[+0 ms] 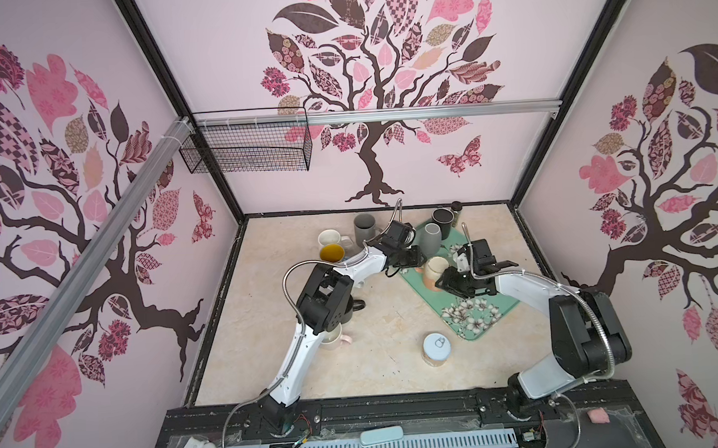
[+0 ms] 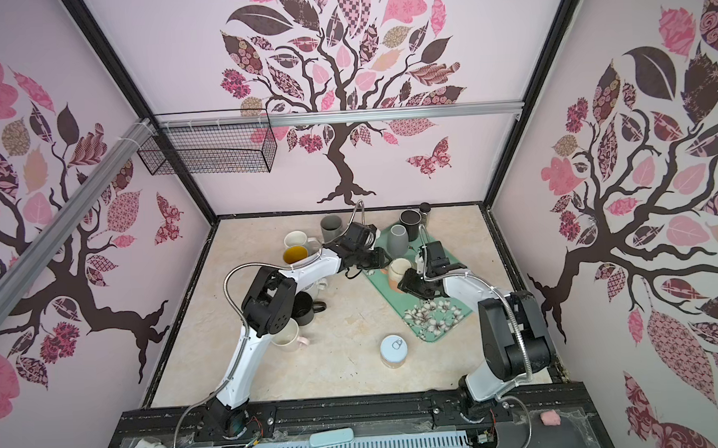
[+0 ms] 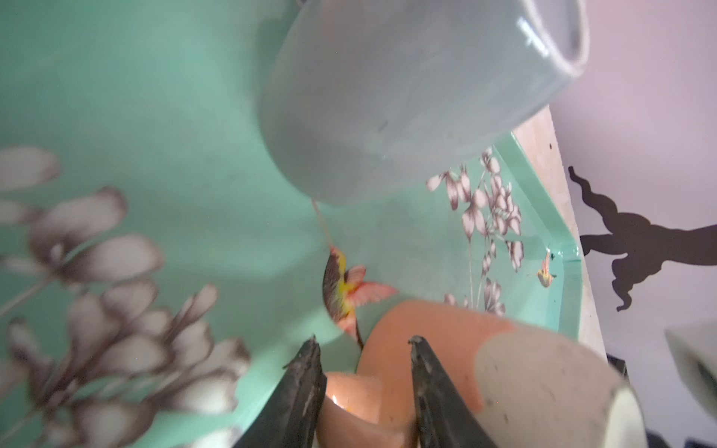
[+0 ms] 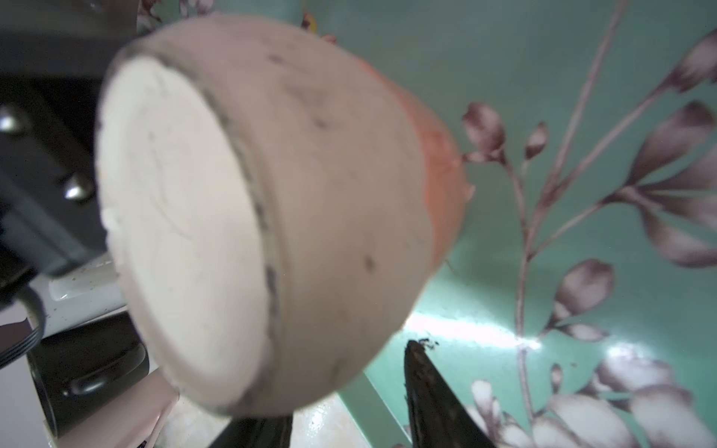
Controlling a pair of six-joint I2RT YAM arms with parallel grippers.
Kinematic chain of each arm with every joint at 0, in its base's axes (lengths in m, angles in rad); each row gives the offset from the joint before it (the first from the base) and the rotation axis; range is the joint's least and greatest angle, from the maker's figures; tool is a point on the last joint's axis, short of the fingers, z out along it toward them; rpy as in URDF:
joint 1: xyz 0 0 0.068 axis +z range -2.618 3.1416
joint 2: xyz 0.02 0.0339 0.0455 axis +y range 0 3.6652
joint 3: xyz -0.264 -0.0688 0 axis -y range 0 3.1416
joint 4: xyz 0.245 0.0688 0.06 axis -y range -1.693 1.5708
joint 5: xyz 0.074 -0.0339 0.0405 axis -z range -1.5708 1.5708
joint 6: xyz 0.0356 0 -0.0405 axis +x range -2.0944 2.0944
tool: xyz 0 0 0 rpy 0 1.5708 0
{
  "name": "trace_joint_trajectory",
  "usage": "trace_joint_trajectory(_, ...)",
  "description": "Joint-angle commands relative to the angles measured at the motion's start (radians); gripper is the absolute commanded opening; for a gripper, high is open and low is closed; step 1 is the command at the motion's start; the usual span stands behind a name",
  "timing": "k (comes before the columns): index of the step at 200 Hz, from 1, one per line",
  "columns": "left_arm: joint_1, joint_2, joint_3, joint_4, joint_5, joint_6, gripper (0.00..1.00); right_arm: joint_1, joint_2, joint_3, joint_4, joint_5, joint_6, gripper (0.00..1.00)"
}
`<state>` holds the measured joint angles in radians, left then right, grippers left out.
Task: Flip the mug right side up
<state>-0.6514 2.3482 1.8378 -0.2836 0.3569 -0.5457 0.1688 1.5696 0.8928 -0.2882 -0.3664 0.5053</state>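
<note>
- step in hand, as i judged it: the grasp before the flip. the cream-and-orange speckled ceramic mug (image 1: pixel 436 271) sat base-up and a little tilted on the teal flowered tray (image 3: pixel 174 97), about midway along the tray's long edge nearer the left arm. whether its rim had left the tray i could not tell.
- the left gripper (image 3: pixel 364 343) was clenched on the mug's orange handle, a finger on each side.
- the right gripper (image 1: pixel 442 283) was just beside the mug's wall with its jaws apart. one fingertip was hidden behind the mug, so i could not tell whether it gripped.
- the next move probably called for lifting the mug clear, rolling it half a turn about the handle until the mouth faced up, and keeping off the cup close by.
- a pale grey handleless ceramic cup (image 1: pixel 430 236) stood base-up toward the tray's far corner.
- a dark mug with a black inside (image 1: pixel 443 219) stood at that far corner and looked empty. whether it was on the tray or just off it i could not tell.
- toward the far edge of the beige marbled table (image 1: pixel 387 328), a grey mug (image 1: pixel 365 227) and a white mug (image 1: pixel 329 238) looked empty. a mug with a yellow inside (image 1: pixel 332 253) showed either glaze or liquid, and i could not tell which.
- a round tin with a ring-pull lid (image 1: pixel 437 348) stood sealed near the tray's near corner.
</note>
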Motion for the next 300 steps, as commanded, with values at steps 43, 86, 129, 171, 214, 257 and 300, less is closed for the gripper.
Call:
trace_joint_trajectory(43,-0.088,-0.199,-0.305,0.123,0.019,-0.080,0.39,-0.050,0.050,0.143,-0.032,0.076,-0.082,0.48)
trace_joint_trajectory(86,-0.160,-0.231,-0.355,0.213,0.019,-0.149,0.39,-0.049,0.034,0.159,-0.075,0.097,-0.095,0.48)
trace_joint_trajectory(129,-0.155,-0.375,-0.480,0.241,-0.067,-0.120,0.44,0.035,-0.126,0.090,-0.107,0.254,-0.095,0.50)
trace_joint_trajectory(171,-0.112,-0.542,-0.712,0.266,-0.143,-0.111,0.46,0.165,-0.081,0.150,-0.173,0.357,-0.124,0.52)
trace_joint_trajectory(214,-0.058,-0.617,-0.853,0.315,-0.154,-0.153,0.46,0.219,0.060,0.231,-0.203,0.373,-0.135,0.55)
trace_joint_trajectory(257,-0.038,-0.641,-0.874,0.314,-0.160,-0.141,0.47,0.235,0.165,0.292,-0.216,0.370,-0.141,0.55)
trace_joint_trajectory(300,-0.032,-0.655,-0.875,0.312,-0.166,-0.129,0.47,0.248,0.218,0.306,-0.229,0.421,-0.157,0.42)
